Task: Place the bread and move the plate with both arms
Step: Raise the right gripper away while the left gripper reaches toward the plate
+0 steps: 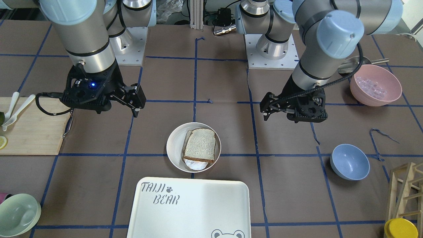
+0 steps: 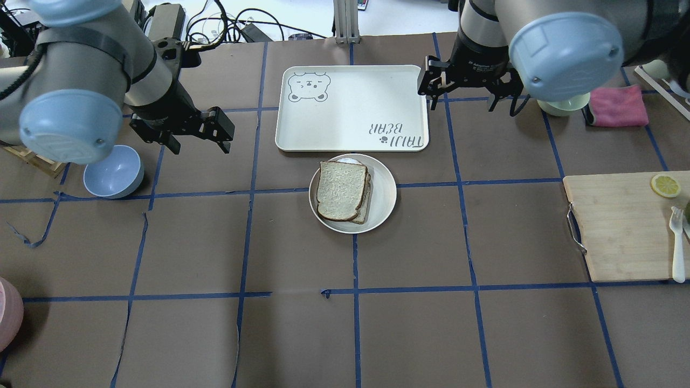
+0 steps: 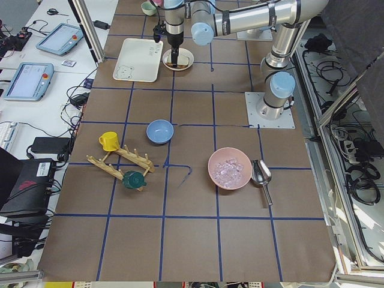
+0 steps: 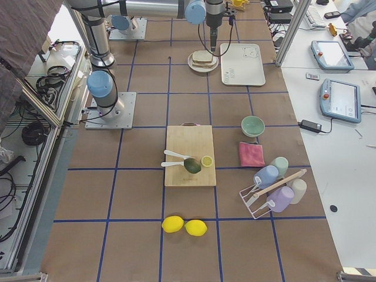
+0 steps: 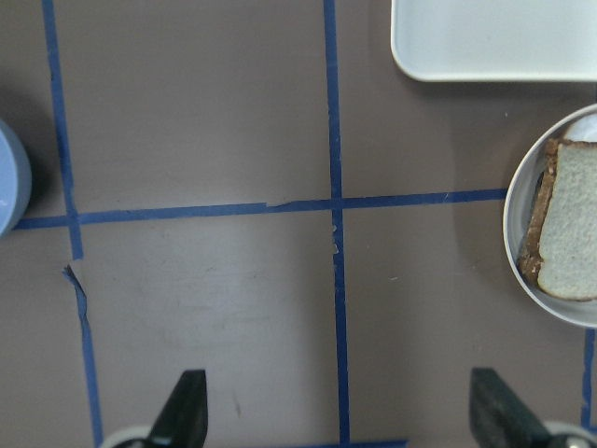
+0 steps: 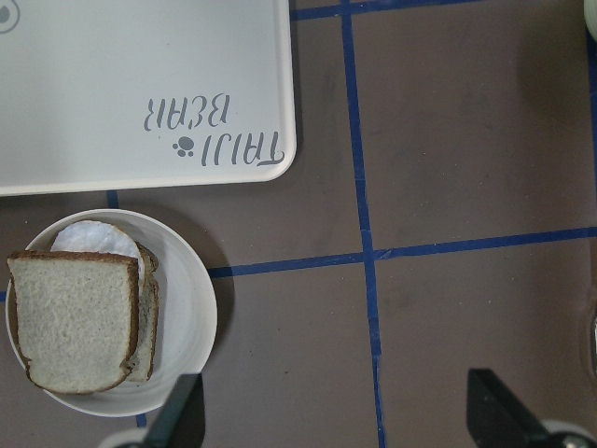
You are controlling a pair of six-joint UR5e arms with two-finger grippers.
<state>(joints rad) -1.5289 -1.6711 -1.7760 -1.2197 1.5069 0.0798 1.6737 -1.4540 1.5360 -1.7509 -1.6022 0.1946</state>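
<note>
The bread [image 2: 341, 188], pale with a dark crust, lies on top of a second slice in the round white plate [image 2: 384, 194] at the table's middle. A bit of egg white [image 1: 195, 164] shows under the slices. My left gripper [image 2: 199, 137] hovers open and empty to the plate's left; its wrist view shows the plate [image 5: 519, 233] and bread [image 5: 574, 233] at the right edge. My right gripper [image 2: 463, 99] hovers open and empty beyond the plate's right, by the tray's corner; its wrist view shows the plate [image 6: 187, 308] and bread [image 6: 75, 317] at lower left.
The white "TAIJI BEAR" tray [image 2: 350, 108] lies just beyond the plate. A blue bowl [image 2: 113, 171] sits under the left arm. A wooden cutting board [image 2: 625, 226] with lemon slice and fork is at right. A pink cloth [image 2: 617, 106] lies at the far right.
</note>
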